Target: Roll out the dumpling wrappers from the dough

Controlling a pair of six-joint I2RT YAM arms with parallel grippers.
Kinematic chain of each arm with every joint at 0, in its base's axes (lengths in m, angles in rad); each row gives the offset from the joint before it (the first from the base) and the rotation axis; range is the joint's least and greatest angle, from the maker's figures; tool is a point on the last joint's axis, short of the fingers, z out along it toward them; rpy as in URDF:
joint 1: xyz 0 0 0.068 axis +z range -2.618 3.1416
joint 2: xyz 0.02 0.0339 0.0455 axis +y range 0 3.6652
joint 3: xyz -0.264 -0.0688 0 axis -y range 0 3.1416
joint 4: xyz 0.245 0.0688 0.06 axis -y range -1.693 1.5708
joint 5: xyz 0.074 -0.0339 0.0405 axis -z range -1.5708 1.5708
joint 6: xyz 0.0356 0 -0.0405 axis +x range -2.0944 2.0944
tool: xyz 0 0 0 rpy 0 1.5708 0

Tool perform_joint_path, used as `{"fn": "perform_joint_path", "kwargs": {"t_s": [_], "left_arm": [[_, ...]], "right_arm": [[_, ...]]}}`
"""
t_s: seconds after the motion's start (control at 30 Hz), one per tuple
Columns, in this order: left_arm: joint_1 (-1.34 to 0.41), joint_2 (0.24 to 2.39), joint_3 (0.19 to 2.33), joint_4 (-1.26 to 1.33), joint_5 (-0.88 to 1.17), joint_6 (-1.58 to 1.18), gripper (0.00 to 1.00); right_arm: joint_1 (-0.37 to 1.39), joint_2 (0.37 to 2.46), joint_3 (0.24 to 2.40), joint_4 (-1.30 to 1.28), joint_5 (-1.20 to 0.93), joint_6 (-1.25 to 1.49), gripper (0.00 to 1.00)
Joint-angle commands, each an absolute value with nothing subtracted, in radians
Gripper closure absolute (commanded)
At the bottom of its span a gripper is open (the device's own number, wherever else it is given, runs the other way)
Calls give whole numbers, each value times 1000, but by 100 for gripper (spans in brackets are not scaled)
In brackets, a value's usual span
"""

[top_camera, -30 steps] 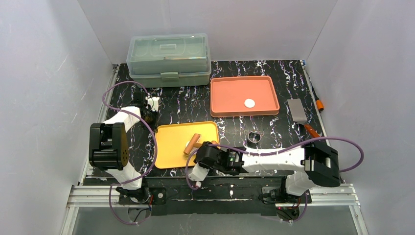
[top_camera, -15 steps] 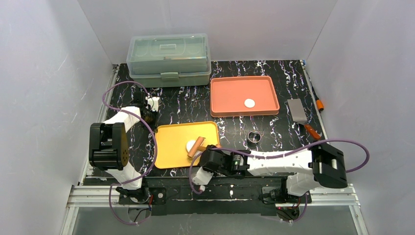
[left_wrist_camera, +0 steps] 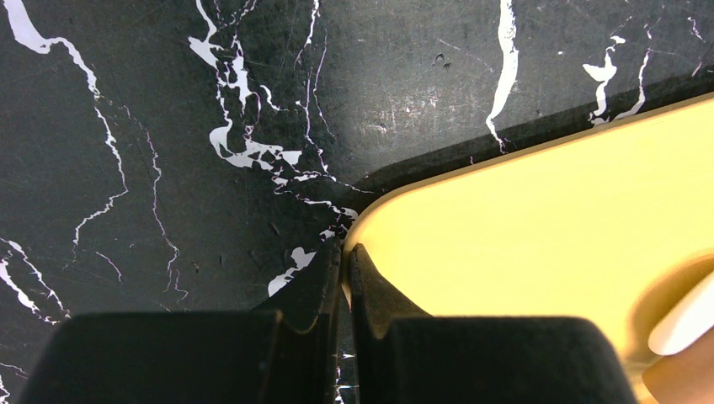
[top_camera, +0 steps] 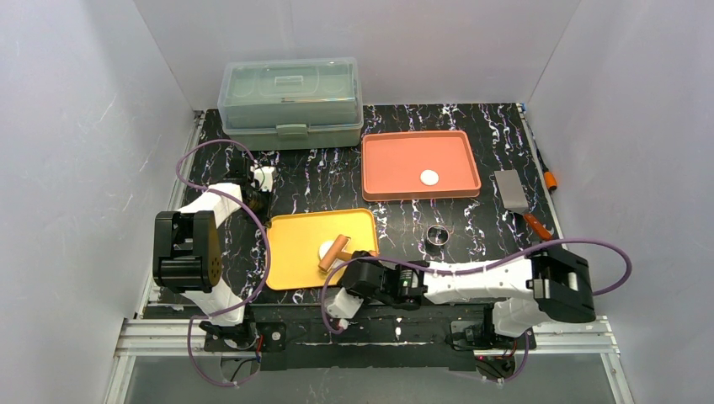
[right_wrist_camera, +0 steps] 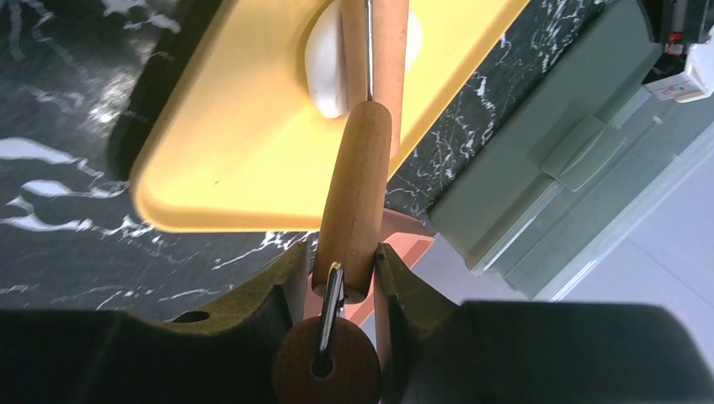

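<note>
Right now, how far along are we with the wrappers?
Done: one wrapper lies in the orange tray. In hand: the right pincer grips the rolling pin, its roller on the dough in the yellow tray; the left pincer is shut at its corner. Left, likely: flattening it and cutting with the ring.

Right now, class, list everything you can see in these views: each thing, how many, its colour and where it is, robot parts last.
table: one, black marble with white veins, under everything.
storage box: one, pale green, lidded, far left.
orange tray: one, far side, right of centre.
dumpling wrapper: one, white, in the orange tray.
yellow tray: one, near centre.
dough: one piece, white, on the yellow tray.
rolling pin: one, brown wood, across the dough.
metal ring: one, silver, right of the yellow tray.
scraper: one, grey blade, orange handle, right edge.
left gripper: black, shut, at the yellow tray's corner.
right gripper: black, shut on the rolling pin's handle.
</note>
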State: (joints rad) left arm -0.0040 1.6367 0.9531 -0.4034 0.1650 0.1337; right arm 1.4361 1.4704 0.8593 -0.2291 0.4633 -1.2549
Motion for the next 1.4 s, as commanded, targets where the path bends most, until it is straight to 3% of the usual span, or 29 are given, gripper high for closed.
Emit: {"fn": "perform_joint_path", "kwargs": {"t_s": [0.0,0.37,0.8,1.07,1.37], "left_arm": [[-2,1639,939,-391,122,152,100],[-2,1636,934,-390,117,154,100],[-2,1642,936,-385,121,154,100],[-2,1640,933,-384,114,155,100],[-2,1644,939,-385,118,155,100]], "right_arm": [[1463,1453,793,-634,294,-1177,99],[1422,1630,812,-421,235,-1255,99],[1462,1462,783,-628,235,-1133,99],[1396,1614,817,-457,197,-1200,99],[1379,1686,835,-447,171,-1167,99]]}}
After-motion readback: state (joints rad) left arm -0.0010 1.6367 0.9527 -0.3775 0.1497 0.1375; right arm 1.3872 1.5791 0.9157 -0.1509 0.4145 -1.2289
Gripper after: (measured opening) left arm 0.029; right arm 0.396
